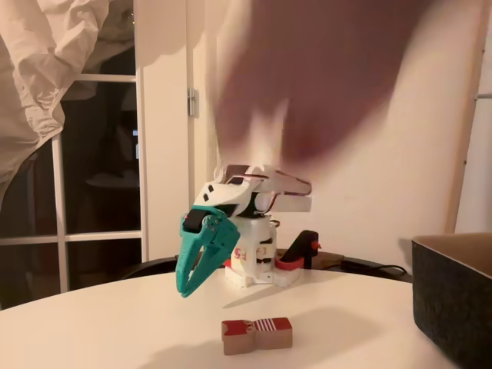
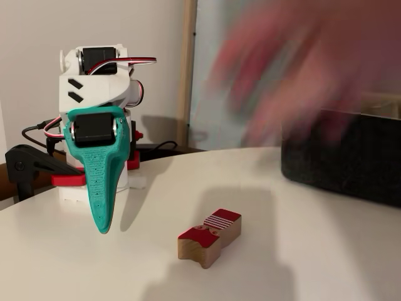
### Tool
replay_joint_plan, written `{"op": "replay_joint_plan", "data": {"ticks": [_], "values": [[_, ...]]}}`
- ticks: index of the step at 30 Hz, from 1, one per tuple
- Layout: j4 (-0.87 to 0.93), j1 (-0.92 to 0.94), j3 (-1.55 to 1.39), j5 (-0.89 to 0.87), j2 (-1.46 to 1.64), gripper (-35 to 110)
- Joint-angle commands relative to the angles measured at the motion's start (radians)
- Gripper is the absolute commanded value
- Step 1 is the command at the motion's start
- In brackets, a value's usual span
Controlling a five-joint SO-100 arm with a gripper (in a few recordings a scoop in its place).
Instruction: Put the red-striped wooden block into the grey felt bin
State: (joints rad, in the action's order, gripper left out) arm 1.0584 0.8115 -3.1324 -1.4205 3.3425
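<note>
The red-striped wooden block [image 1: 257, 334] lies flat on the white table, alone, near the front; in the other fixed view the block [image 2: 210, 235] sits right of the arm. My teal gripper [image 1: 187, 286] hangs point-down above the table, left of the block and apart from it; the gripper [image 2: 103, 226] has its jaws together with nothing between them. The grey felt bin [image 1: 453, 304] stands at the right edge; the bin [image 2: 351, 157] is partly hidden by a blurred hand.
A person's blurred hand [image 1: 323, 77] sweeps across the top of both fixed views, the hand [image 2: 313, 69] passing above the bin. The arm's white base [image 1: 254, 265] is clamped at the table's back edge. Bare table [image 1: 115, 330] lies around the block.
</note>
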Motion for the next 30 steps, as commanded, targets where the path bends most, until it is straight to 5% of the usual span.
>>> {"op": "replay_joint_plan", "data": {"ticks": [1, 30], "values": [[0.02, 0.012, -0.012, 0.002, 0.037, 0], [0.02, 0.012, -0.012, -0.075, 0.037, 0]]}}
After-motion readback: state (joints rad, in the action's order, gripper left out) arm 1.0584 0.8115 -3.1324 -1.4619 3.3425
